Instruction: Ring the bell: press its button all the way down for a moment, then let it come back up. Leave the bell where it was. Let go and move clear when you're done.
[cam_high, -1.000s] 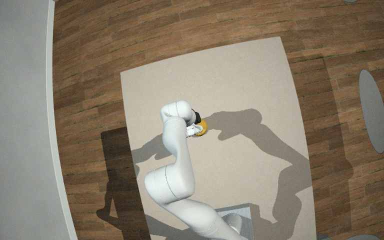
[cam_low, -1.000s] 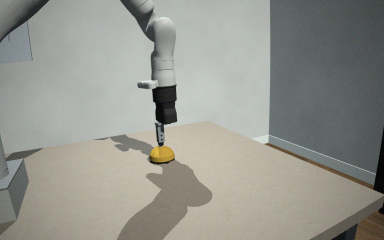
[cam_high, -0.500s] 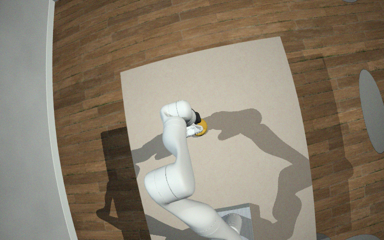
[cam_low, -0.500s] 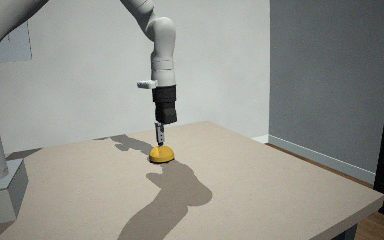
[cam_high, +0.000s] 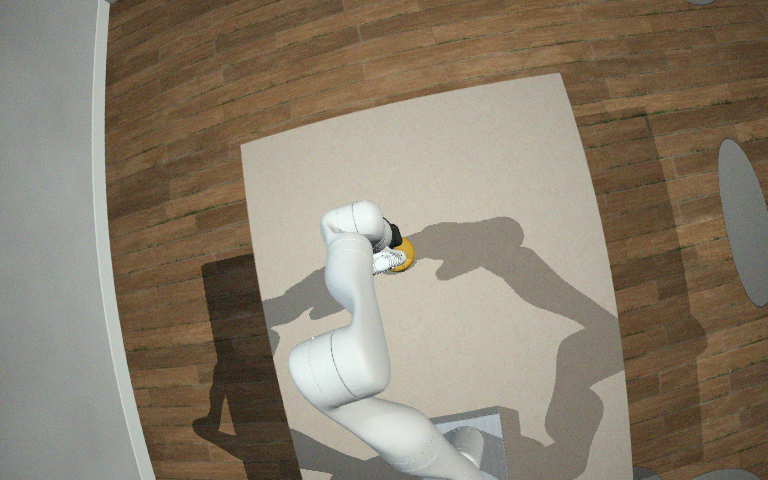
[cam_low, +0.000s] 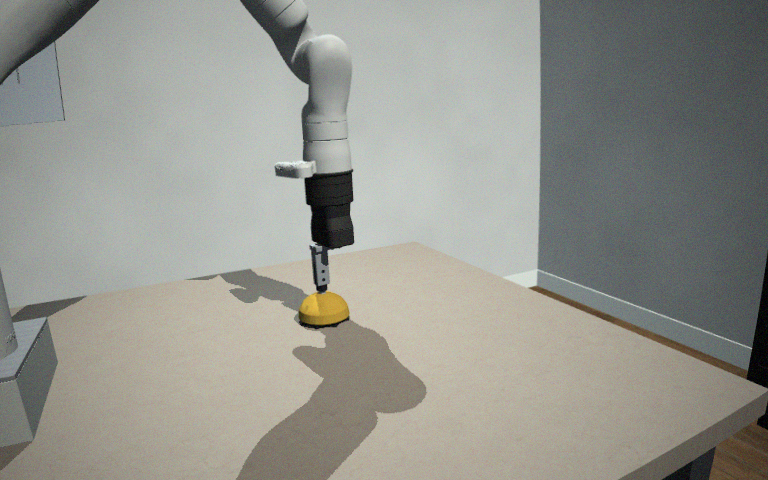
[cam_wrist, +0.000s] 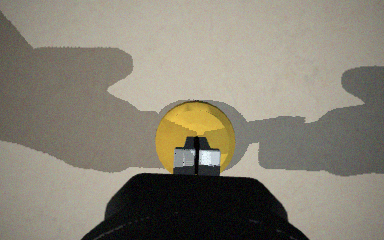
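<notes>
A yellow dome-shaped bell (cam_high: 406, 255) (cam_low: 323, 309) (cam_wrist: 195, 125) sits near the middle of the beige table (cam_high: 481, 169) (cam_low: 509, 367). My gripper (cam_low: 321, 287) (cam_wrist: 195, 149) is shut and empty, pointing straight down. Its fingertips rest on the very top of the bell's dome, right over its centre. The button on top is hidden under the fingertips. In the top view the arm's wrist covers most of the bell, so only its right edge shows.
The arm's base block (cam_low: 25, 379) (cam_high: 481, 430) stands at the table's near-left edge. Walls rise behind the table (cam_low: 453, 113). A wooden floor (cam_high: 283, 67) surrounds the table. The arm's shadow falls across the table top.
</notes>
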